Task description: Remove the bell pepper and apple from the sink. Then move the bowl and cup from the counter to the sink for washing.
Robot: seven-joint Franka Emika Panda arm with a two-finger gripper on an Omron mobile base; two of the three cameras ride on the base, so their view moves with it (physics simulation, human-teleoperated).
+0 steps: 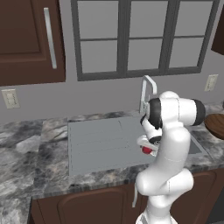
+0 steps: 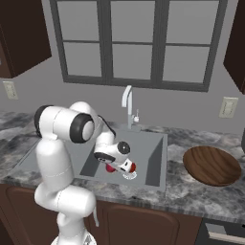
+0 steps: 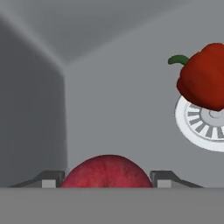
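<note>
The robot arm bends down into the sink (image 2: 153,158), a grey basin set into the dark stone worktop (image 2: 201,191). The tool (image 3: 107,181) is low inside the basin. In the hand view its two finger tips (image 3: 51,178) stand wide apart, one on each side of the apple (image 3: 107,171), which is round and pinkish red. The apple sits right between them at the bottom of that view. The tips look very close to its sides, but I cannot tell if they press on it or if the apple is off the sink floor. The bell pepper (image 3: 203,76) is bright red with a green stem. It lies on the sink floor, partly over the round white drain (image 3: 199,122), a little way from the apple. In the right base view a bit of red (image 2: 111,168) peeks out under the hand beside the drain, and in the left base view red (image 1: 148,150) shows under the hand too. The curved faucet (image 2: 127,103) stands behind the basin. The brown wooden bowl (image 2: 212,165) sits on the worktop to the right of the sink, well apart from the tool. A big window (image 2: 134,43) is on the wall behind.
</note>
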